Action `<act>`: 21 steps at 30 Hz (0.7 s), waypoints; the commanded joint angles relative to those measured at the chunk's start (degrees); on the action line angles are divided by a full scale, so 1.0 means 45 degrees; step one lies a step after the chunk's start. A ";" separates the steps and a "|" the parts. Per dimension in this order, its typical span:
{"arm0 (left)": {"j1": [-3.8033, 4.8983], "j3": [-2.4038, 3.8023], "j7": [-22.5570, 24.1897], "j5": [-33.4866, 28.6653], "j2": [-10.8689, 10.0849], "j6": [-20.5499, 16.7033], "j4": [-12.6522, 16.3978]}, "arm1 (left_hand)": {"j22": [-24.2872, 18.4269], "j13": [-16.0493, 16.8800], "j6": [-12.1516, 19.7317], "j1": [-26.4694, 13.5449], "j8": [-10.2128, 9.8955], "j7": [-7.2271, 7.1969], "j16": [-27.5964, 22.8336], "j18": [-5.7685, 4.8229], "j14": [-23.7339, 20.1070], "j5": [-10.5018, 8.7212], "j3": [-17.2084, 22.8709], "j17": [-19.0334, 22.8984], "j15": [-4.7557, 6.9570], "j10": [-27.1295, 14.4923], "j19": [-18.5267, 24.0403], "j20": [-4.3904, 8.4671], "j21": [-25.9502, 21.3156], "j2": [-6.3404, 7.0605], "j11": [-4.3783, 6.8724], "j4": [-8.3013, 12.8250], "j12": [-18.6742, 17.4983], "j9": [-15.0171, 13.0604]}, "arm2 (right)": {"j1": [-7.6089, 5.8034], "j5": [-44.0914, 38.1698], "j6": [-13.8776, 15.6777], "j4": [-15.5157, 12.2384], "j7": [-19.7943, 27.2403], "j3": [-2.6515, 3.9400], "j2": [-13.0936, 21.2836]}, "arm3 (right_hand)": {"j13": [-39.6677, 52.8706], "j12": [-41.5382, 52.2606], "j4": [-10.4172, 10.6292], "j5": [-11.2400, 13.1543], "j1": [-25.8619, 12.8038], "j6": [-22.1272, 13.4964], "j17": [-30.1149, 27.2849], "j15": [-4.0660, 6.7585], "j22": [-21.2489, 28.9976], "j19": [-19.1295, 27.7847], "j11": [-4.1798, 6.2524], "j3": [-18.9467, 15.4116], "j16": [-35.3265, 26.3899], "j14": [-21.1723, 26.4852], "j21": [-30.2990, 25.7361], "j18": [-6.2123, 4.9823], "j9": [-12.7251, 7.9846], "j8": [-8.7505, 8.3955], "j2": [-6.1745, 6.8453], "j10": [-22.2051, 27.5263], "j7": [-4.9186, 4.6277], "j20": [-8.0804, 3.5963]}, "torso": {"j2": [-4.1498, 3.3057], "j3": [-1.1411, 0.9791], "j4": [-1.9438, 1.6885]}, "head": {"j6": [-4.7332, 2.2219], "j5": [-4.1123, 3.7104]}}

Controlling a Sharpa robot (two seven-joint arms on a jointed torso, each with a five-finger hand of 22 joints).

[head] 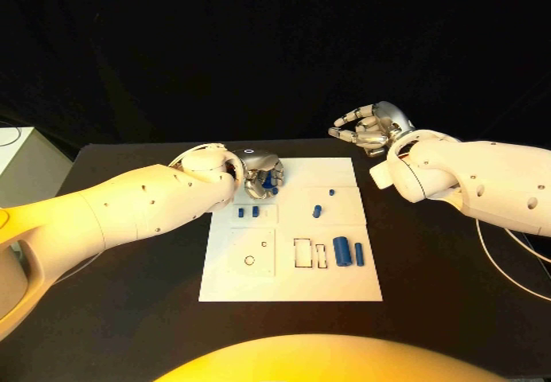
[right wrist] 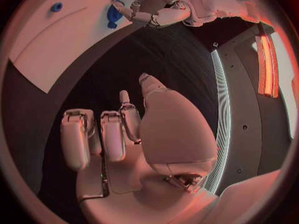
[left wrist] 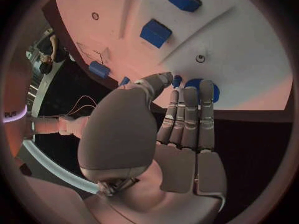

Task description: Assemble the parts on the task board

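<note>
- Left hand [head: 257, 173] closes its fingers on a blue part [head: 269, 182] at the task board [head: 345, 286], apparently for seating.
- Right hand [head: 373, 127] curled, holding nothing, parked clear.

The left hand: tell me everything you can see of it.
The left hand is silver and metallic-looking, on a white arm. It sits over the far left corner of the white task board, fingers curled down around a blue part. In the left wrist view its fingertips lie against that rounded blue part at the board's edge. Whether it truly grips the part is unclear.
</note>
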State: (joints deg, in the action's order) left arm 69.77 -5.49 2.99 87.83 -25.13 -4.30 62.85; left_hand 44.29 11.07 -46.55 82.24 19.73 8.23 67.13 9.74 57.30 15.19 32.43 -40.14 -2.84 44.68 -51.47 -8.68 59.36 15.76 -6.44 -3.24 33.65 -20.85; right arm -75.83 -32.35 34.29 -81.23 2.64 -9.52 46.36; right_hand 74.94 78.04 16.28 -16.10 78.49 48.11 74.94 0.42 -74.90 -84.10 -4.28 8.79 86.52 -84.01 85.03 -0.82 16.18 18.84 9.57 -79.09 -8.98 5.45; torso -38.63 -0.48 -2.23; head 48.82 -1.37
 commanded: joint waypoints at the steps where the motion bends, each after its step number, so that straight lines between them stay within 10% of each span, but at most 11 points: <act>1: -0.0021 -0.0035 0.0137 0.0161 0.0061 0.0244 -0.0039 | 0.0085 -0.0192 -0.0263 -0.0043 -0.0049 -0.0052 0.0162 0.0190 0.0053 -0.0077 0.0198 0.0094 0.0144 0.0316 -0.0016 0.0153 0.0143 -0.0193 0.0038 0.0028 -0.0131 0.0090 | 0.0004 -0.0120 -0.0090 -0.0026 0.0153 0.0002 0.0002 | 0.0715 -0.0058 0.0015 -0.0036 -0.0006 -0.0088 0.1311 -0.0062 -0.2554 -0.0794 0.0010 0.0094 -0.0072 -0.0824 -0.0043 -0.0121 -0.0021 0.0040 -0.0045 0.0079 -0.0021 0.0064 | 0.0022 -0.0002 -0.0002 | 0.0046 -0.0022; 21: -0.0028 -0.0088 0.0416 0.0170 0.0053 0.0565 0.0033 | 0.1477 -0.0887 -0.1564 -0.0284 -0.0205 -0.0121 0.1841 -0.0028 0.1835 -0.0256 0.0693 -0.1426 0.0339 0.2455 -0.0887 0.0334 0.1352 -0.0525 0.0339 0.0510 -0.0756 0.0398 | 0.0004 -0.0120 -0.0131 -0.0029 0.0131 0.0002 -0.0004 | 0.0734 -0.0035 0.0022 -0.0034 -0.0014 -0.0085 0.1317 -0.0061 -0.2566 -0.0802 0.0011 0.0103 -0.0071 -0.0826 -0.0027 -0.0117 -0.0021 0.0047 -0.0053 0.0056 -0.0020 0.0063 | 0.0022 -0.0003 -0.0011 | 0.0114 -0.0031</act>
State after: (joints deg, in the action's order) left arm 69.65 -5.89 3.91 88.25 -25.01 -3.01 62.82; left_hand 50.88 7.13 -53.16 80.95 18.95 7.74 75.12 9.73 65.22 14.31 35.66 -46.55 -1.35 55.32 -55.20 -7.29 65.18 14.03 -4.91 -1.27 30.60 -19.11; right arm -75.84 -32.37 34.28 -81.27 2.63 -9.52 46.38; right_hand 74.93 78.04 16.44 -16.10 78.49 48.12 74.92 0.42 -74.94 -84.10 -4.28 8.95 86.52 -84.01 85.03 -0.82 16.14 18.84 9.57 -79.10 -8.98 5.45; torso -38.49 -0.49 -2.29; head 49.30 -1.51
